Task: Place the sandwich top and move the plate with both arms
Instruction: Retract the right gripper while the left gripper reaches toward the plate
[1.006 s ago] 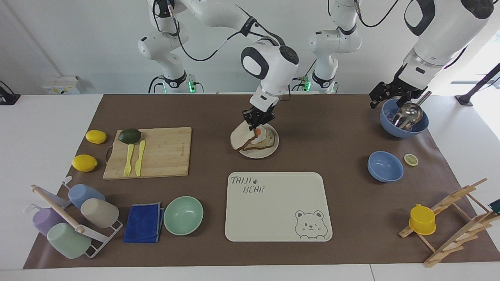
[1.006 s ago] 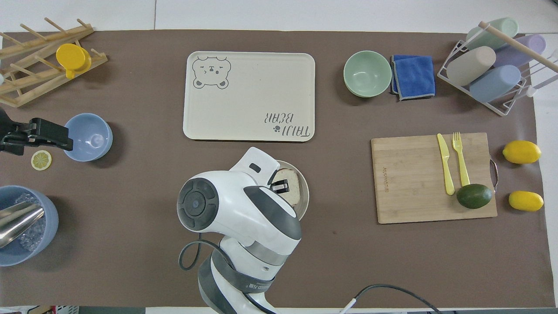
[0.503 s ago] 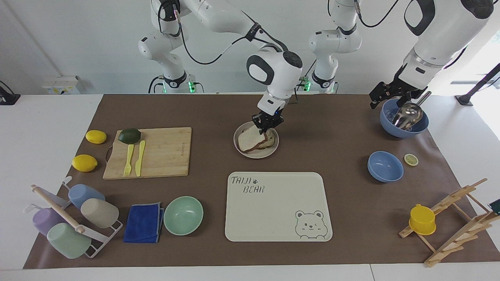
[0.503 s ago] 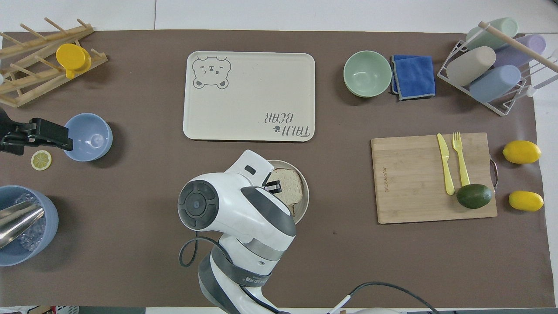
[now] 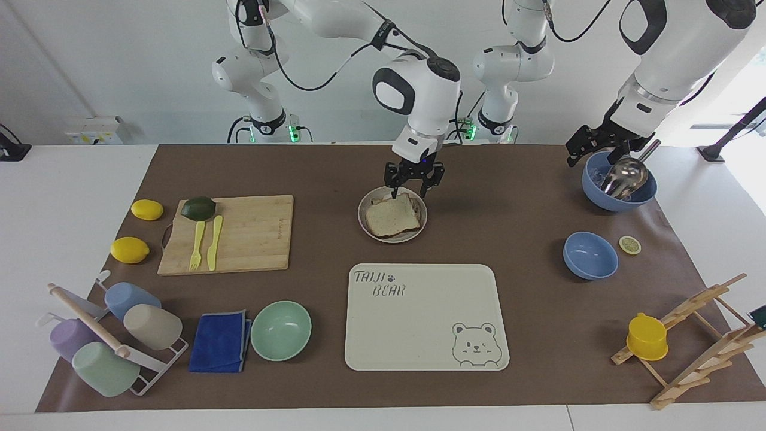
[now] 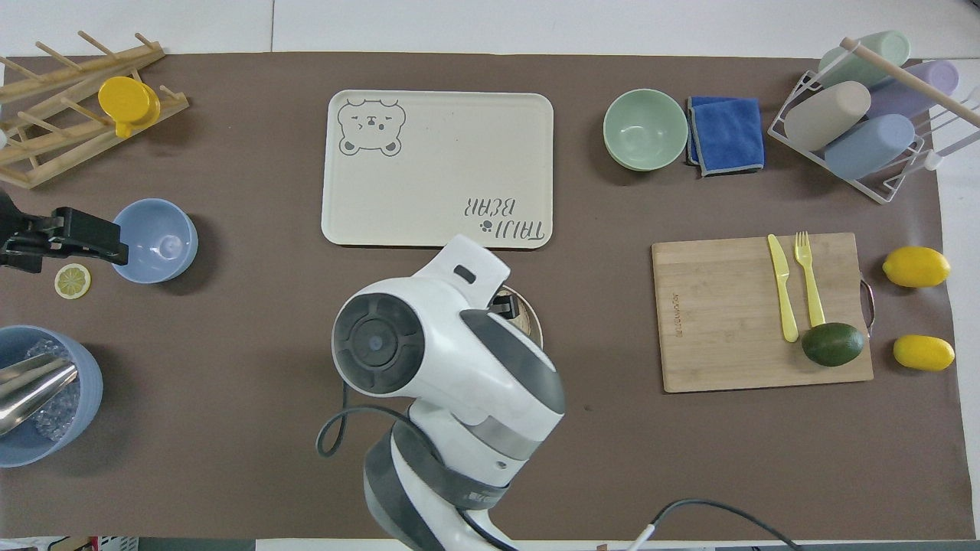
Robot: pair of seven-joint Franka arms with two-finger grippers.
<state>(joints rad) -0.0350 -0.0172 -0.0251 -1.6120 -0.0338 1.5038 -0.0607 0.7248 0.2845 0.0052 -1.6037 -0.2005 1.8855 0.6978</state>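
Since a second ago the right hand (image 5: 413, 181) has let go of the sandwich top (image 5: 392, 216), which then hung tilted off the plate's edge and now lies flat on the stack in the plate (image 5: 366, 222). The hand has lifted and hovers over the plate's edge that lies nearer the robots, its fingers spread wide and holding nothing.

The facing view shows the whole plate, the bread and the gap between the fingertips and the slice. In the overhead view the right arm's white wrist covers nearly all of this; only a sliver of the plate's rim (image 6: 537, 327) shows beside it. That view shows the left hand (image 6: 73, 236) as a black shape beside the small blue bowl (image 6: 157, 240). The facing view places it over the large blue bowl (image 5: 619, 182) with the metal scoop, at the left arm's end of the bench (image 5: 508, 197), where the arm waits; its fingers look spread and hold nothing.

The sandwich top is a roughly square, pale brown speckled slice with a darker crust. The plate stands nearer the robots than the cream bear tray (image 5: 426, 316).
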